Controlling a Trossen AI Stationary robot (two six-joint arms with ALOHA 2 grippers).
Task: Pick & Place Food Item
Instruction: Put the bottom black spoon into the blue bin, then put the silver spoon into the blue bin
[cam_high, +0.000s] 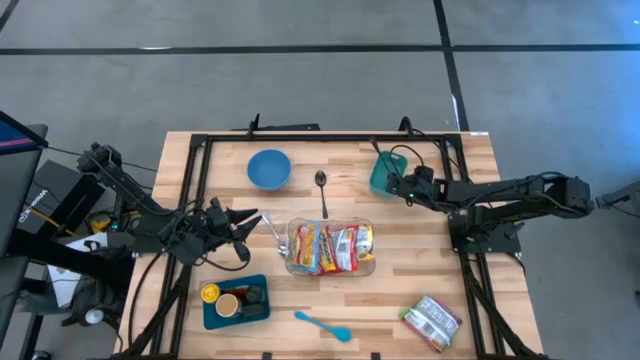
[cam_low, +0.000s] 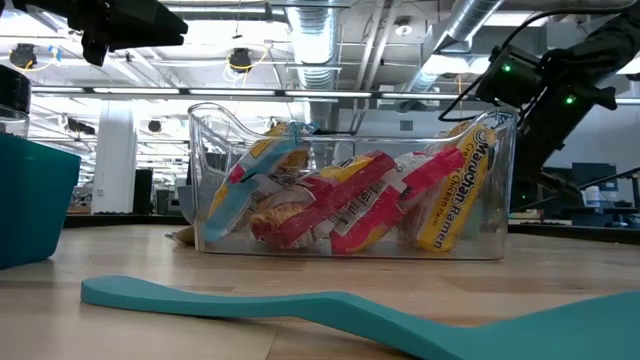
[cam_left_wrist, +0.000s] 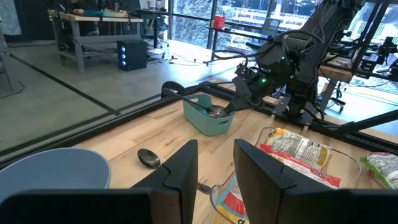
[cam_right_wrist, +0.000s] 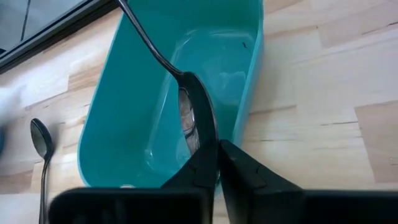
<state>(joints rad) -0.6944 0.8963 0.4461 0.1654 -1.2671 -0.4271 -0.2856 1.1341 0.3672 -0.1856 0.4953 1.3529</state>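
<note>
A clear container (cam_high: 330, 247) of ramen packets (cam_low: 350, 205) stands mid-table. My left gripper (cam_high: 252, 222) hovers level just left of it, open, with nothing between its fingers (cam_left_wrist: 186, 168). A teal bin (cam_high: 383, 173) stands at the far right. A metal spoon (cam_right_wrist: 194, 115) is inside it, its handle (cam_right_wrist: 146, 37) rising past the far rim. My right gripper (cam_right_wrist: 217, 163) slants down into the bin, shut on the spoon. A snack packet (cam_high: 432, 322) lies flat at the near right. My right gripper pinches the near edge of the spoon's bowl (cam_right_wrist: 205, 140) between its two fingertips, slanting down from the table's right side. The bowl stands on edge inside the bin, and the handle points up and away over the bin's far rim.
A blue bowl (cam_high: 269, 168) and a second spoon (cam_high: 321, 190) lie on the far side of the container. A teal tray (cam_high: 262, 312) with small items is at the near left, and a teal spatula (cam_high: 322, 325) lies near the front edge. A black frame (cam_high: 300, 138) borders the table.
</note>
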